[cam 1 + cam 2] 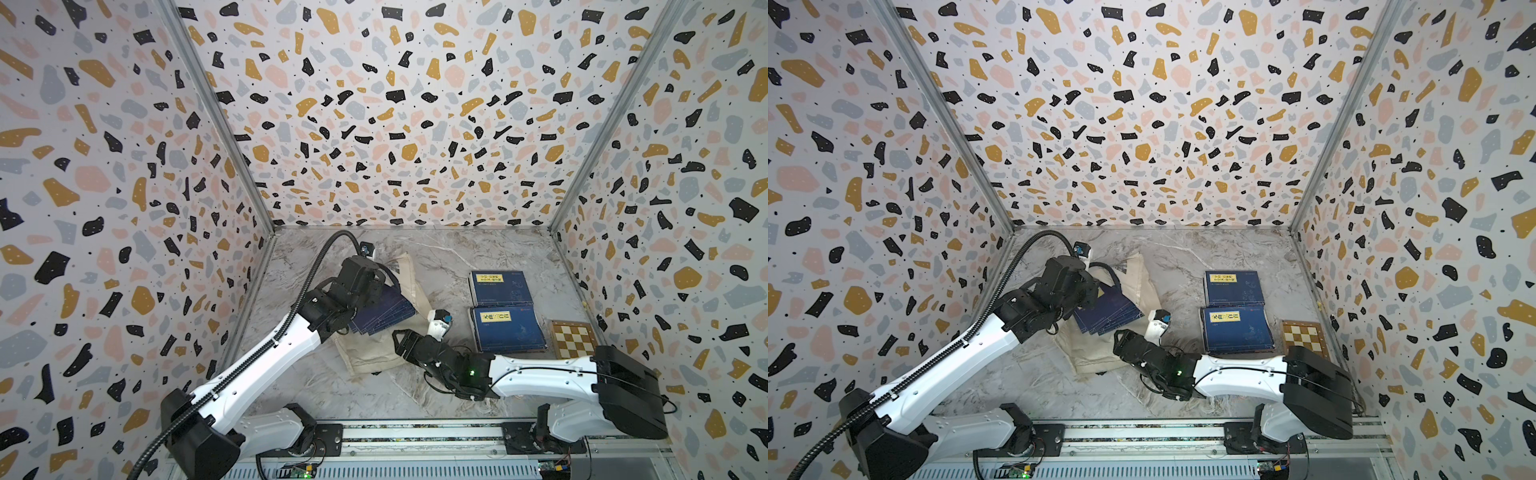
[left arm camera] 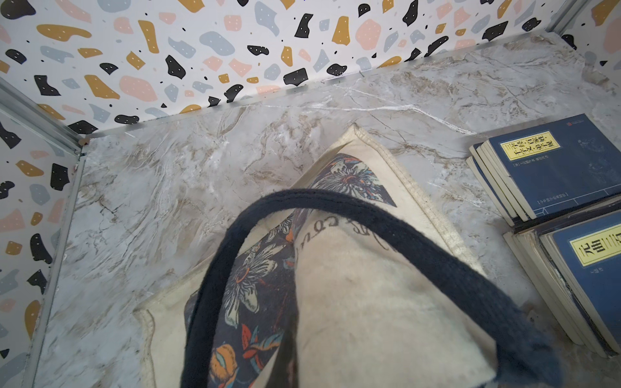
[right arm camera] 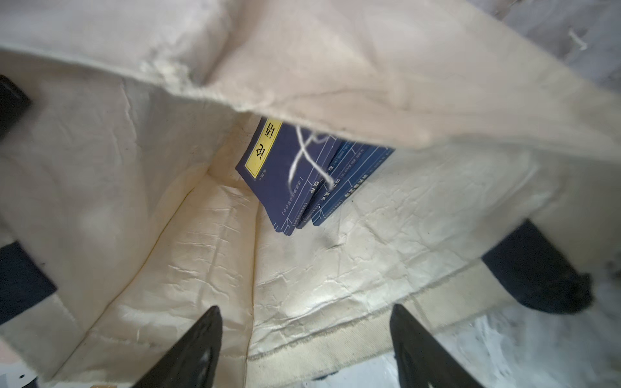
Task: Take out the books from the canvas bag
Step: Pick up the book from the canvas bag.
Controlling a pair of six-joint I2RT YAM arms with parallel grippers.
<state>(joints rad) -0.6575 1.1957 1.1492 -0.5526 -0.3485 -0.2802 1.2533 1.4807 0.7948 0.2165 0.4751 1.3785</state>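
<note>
Yellow label (image 3: 263,147), bagged book (image 3: 285,181): R-wrist only

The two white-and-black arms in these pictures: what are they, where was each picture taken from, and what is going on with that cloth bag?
They are robot arms, a left arm and a right arm, each ending in a two-fingered claw. Two pictures come from two cameras overhead and show the whole marble table. The other two come from small cameras on the arms' wrists. On the table lie a cream bag, a far pile and a near pile of blue books, and a checkered board. The left claw is shut and seems to lift the bag's upper side, so its mouth gapes. The right claw is open at that mouth, holding nothing; its camera looks inside at more blue books.
</note>
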